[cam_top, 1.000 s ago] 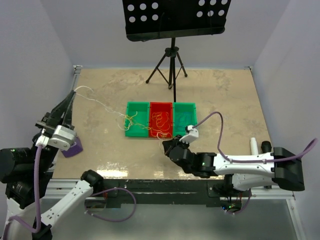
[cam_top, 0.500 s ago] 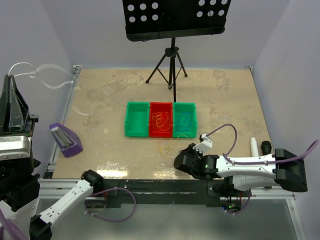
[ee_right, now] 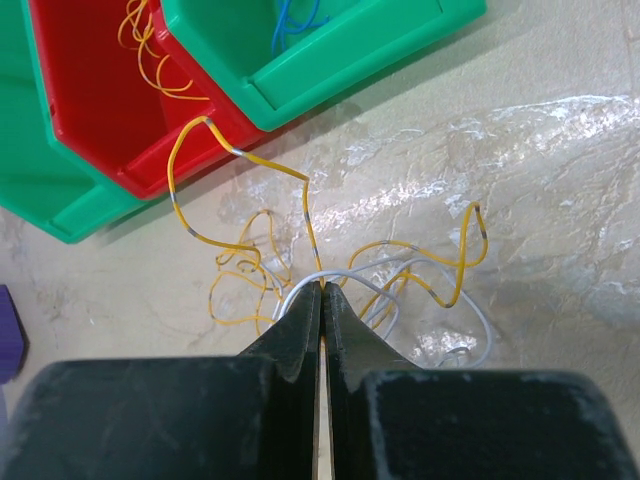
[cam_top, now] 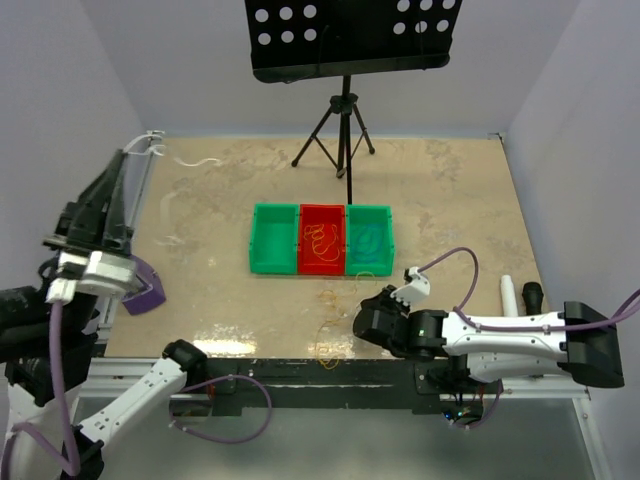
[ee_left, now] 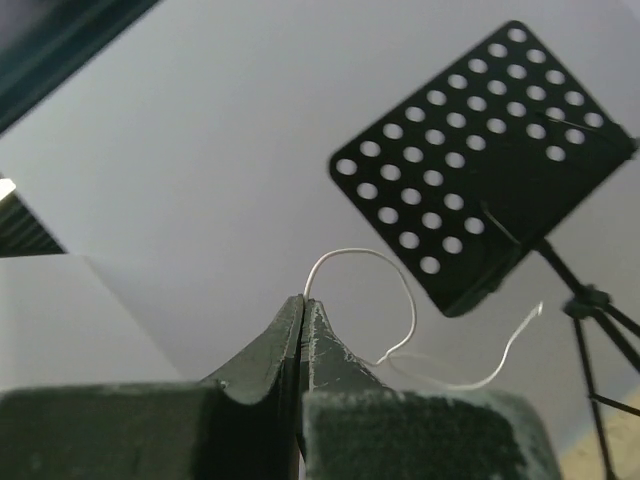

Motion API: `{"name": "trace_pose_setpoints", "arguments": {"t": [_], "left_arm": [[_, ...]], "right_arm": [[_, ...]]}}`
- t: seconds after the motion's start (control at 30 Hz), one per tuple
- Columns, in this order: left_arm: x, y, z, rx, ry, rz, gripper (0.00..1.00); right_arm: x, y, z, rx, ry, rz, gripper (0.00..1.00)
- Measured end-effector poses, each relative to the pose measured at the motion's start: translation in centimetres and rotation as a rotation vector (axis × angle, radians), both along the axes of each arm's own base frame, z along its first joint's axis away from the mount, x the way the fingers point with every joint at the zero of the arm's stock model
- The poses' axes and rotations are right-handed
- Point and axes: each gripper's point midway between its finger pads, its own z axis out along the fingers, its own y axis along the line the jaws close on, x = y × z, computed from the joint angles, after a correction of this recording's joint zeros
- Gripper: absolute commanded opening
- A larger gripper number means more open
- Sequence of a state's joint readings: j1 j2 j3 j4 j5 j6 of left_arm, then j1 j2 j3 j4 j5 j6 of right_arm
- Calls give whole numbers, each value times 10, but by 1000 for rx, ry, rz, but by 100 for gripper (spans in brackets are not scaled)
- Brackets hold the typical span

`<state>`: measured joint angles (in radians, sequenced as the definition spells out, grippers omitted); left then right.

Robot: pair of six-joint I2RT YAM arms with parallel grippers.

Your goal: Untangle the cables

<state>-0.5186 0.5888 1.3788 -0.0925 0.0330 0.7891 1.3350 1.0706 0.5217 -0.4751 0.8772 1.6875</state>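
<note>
Top: tan marbled table. Red bin sits between two green bins and holds yellow loops. Left gripper is raised high at the left edge, tip up, with a thin white wire trailing off it. Right gripper is low by the front edge, with a limp yellow wire on the table beside it.
Left wrist: jaws pressed together, pinching the white wire at the tip. Perforated black music stand behind.
Right wrist: jaws closed on the yellow wire, which curls back into the red bin.

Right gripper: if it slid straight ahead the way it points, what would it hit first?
Probably the loose cables pinched at its tips, then the green bin behind them; depth is unclear.
</note>
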Motion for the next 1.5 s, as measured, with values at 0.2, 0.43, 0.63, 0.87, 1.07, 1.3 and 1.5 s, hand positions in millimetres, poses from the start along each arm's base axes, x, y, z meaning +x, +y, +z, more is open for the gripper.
{"name": "trace_pose_setpoints", "arguments": {"t": [0.2,0.43,0.63,0.87,1.07,1.3,1.5], "left_arm": [[46,-56,-86,124,242,-161,0],[98,-102,-182,220,489,-251,0],[127,-122,-230,265,590,-260,0],[135,-125,-222,241,530,-258,0],[151,-121,-239,220,518,-191,0],[165,-115,-267,223,535,-124,0],[172,-108,-322,247,625,-69,0]], "right_arm": [[2,6,13,21,-35,37,0],[2,10,21,40,-51,57,0],[-2,4,14,45,-47,60,0],[-4,-3,7,39,-38,60,0],[-4,-1,10,53,-42,63,0],[-4,2,11,66,-45,67,0],[-4,2,12,67,-46,70,0]]}}
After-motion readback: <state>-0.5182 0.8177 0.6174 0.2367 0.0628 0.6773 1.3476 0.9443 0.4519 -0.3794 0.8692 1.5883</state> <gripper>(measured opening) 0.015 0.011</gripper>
